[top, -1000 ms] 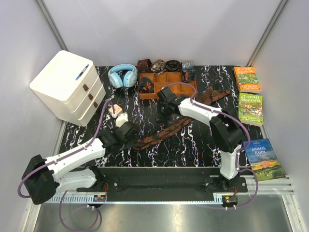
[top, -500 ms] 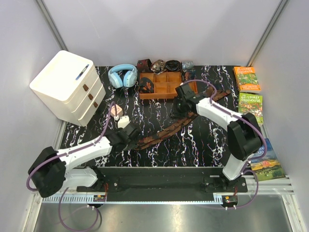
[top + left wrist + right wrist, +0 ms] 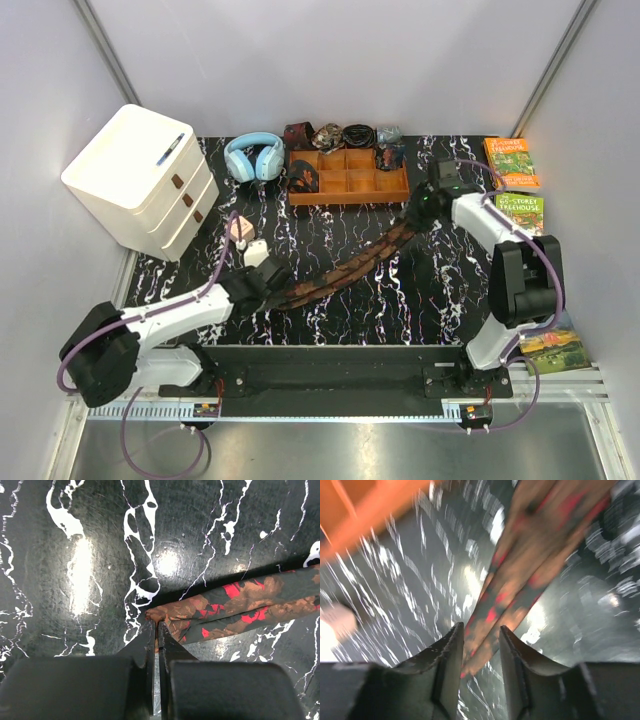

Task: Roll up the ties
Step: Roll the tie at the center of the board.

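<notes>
Since a second ago the right gripper (image 3: 425, 208) has swung from the middle of the worktop (image 3: 420, 295) out to its far right, beside the tray's right end. The tie (image 3: 345, 268) has been drawn out straighter behind it, and the left gripper (image 3: 272, 290) has stayed at the tie's near-left tip. The black, white-veined worktop carries a white drawer unit (image 3: 135, 175) at far left, three books (image 3: 518, 222) along the right edge, an orange-brown compartment tray (image 3: 348, 199) at far centre and light-blue headphones (image 3: 254, 156) just left of it. The tie, dark with a reddish-tan pattern, lies flat in a long diagonal from near left to far right. Rolled ties (image 3: 328, 135) sit in a row behind the tray, and two more appear inside it. The left gripper is fully closed, pinching the tie's near-left tip. The right gripper's jaws stand part-way apart astride the tie, short of its far end. Its wrist view is blurred, so whether the fingers (image 3: 451, 652) press the fabric cannot be told.
</notes>
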{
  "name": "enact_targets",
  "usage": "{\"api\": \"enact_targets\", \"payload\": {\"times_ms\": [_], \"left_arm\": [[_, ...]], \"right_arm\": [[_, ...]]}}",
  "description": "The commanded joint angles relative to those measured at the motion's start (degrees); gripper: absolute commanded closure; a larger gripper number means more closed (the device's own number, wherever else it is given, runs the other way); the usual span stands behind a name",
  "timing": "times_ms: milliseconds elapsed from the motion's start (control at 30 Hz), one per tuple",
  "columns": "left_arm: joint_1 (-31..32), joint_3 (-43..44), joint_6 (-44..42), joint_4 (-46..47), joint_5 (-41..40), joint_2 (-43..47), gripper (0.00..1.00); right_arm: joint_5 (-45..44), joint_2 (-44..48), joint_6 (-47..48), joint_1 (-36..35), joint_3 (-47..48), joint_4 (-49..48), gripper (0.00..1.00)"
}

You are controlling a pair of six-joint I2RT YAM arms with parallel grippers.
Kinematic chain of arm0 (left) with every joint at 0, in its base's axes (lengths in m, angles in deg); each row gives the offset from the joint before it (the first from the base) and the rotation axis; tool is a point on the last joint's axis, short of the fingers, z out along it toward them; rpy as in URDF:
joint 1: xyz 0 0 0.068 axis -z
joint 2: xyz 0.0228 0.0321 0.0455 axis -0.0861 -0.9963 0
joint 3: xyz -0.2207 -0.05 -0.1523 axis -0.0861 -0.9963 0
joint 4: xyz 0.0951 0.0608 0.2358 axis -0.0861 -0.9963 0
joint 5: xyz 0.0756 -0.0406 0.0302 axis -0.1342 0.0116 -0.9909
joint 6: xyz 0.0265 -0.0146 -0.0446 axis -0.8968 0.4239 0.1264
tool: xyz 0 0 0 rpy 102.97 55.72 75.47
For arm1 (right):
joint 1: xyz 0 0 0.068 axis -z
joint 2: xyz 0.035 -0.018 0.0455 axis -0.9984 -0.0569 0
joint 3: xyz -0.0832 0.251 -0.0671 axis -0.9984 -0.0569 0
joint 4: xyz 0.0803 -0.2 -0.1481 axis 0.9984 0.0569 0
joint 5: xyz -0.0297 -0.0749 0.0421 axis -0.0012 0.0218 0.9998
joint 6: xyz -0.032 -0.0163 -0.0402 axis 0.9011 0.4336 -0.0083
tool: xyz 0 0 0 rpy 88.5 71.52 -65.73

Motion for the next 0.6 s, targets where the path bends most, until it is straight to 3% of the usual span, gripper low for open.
{"api": "enact_targets", "payload": {"times_ms": [0, 133, 233, 333, 567], "left_arm": [[-0.77, -1.49, 0.48, -0.49, -4.35, 6.02, 1.0], [-1.82, -3.08, 0.3, -1.46, -3.57, 11.21, 1.0], [-1.74, -3.6, 0.04, -1.46, -2.6, 11.66, 1.0], [-1.91, -3.87, 0.39, -1.37, -2.33, 11.4, 1.0], [-1.83, -4.13, 0.74, -0.85, -0.14, 10.69, 1.0]], "right_arm": [[-0.87, -2.7, -0.06, 5.78, 6.84, -1.49, 0.56], [-1.49, -10.79, 1.78, 10.96, 18.94, -0.17, 0.54], [-2.19, -17.82, 2.05, 15.01, 28.61, 2.63, 0.44], [-5.35, -25.03, 3.71, 16.33, 38.28, 7.56, 0.39], [-8.09, -36.73, 4.77, 20.02, 52.11, 12.48, 0.39]]}}
